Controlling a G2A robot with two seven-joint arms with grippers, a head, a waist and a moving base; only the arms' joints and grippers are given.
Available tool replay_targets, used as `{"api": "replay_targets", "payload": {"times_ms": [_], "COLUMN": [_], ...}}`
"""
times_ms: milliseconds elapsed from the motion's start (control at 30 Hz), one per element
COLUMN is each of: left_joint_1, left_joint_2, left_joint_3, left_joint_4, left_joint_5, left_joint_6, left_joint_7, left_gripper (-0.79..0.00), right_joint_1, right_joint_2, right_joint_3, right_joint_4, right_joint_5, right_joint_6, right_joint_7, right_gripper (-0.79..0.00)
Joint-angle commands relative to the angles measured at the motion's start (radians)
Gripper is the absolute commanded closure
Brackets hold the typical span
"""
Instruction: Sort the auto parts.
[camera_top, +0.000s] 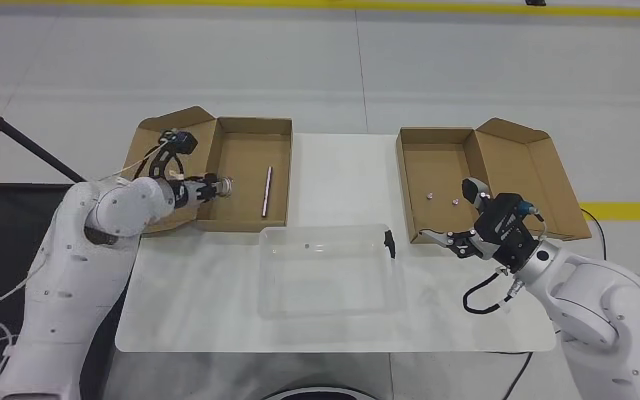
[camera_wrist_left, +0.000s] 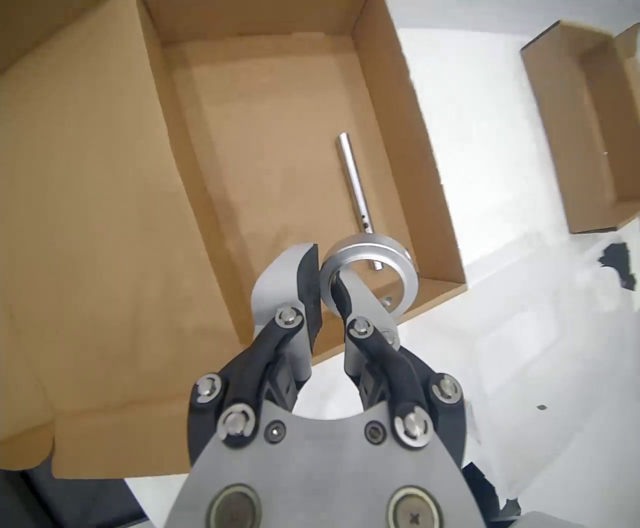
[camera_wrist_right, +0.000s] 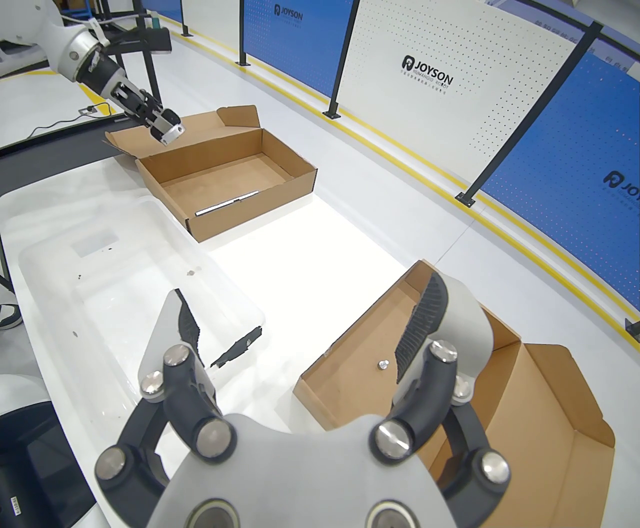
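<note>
2 boxes (camera_top: 240, 160), 1 rod (camera_top: 267, 190), 1 ring (camera_wrist_left: 372, 244) in L tool (camera_wrist_left: 325, 280).

Small parts (camera_top: 428, 196) in the right box (camera_top: 440, 170) are too tiny to identify.

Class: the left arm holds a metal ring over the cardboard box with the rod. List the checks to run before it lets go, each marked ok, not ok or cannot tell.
1. Grip: left gripper pinches the ring by its wall, one finger inside, one outside: ok.
2. Ring above the left box, close to its flap-side wall: ok.
3. Rod lies apart from the drop spot: ok.
4. Right gripper, open, far off by the right box: ok.
5. Drop height: cannot tell.
</note>
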Motion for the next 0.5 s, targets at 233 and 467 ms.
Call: {"api": "replay_targets", "payload": {"times_ms": [233,467], "left_joint_1": [-0.124,-0.216], "left_joint_2": [-0.035,-0.067], "left_joint_3": [0.158,0.251], "left_joint_4": [0.187,0.317], "left_joint_5": [0.042,0.049], "left_joint_6": [0.021,0.025], "left_joint_7": [0.044,0.08], "left_gripper": [0.0,-0.2], "right_joint_1": [0.0,0.0], "right_joint_2": [0.0,0.0], "right_joint_3": [0.0,0.0], "right_joint_4": [0.0,0.0], "right_joint_5": [0.0,0.0], "right_joint_6": [0.0,0.0], "right_joint_7": [0.0,0.0], "right_gripper": [-0.785,-0.785]}}
